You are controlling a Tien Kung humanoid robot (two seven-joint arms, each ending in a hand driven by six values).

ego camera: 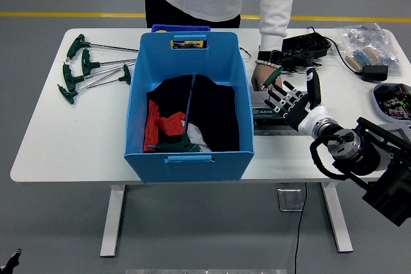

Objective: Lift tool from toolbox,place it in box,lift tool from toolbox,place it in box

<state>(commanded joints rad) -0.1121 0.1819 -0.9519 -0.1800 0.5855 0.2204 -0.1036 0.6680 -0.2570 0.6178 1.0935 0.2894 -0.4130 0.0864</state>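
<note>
A big blue box point(190, 158) stands mid-table, with black and red cloth and one green T-handle tool point(183, 144) inside. Right of it lies a low grey toolbox point(262, 117). My right hand point(292, 101) hovers over the toolbox, fingers spread, holding nothing. A person's hand point(264, 79) rests at the toolbox's far end on a green-handled tool point(274, 77). The left arm is out of view but for its tip at the bottom left corner.
Several green T-handle wrenches point(87, 68) lie at the table's far left. A black case point(306, 47), plastic bags of parts point(368, 45) and a grey tray point(393, 99) sit at the right. The person stands behind the box.
</note>
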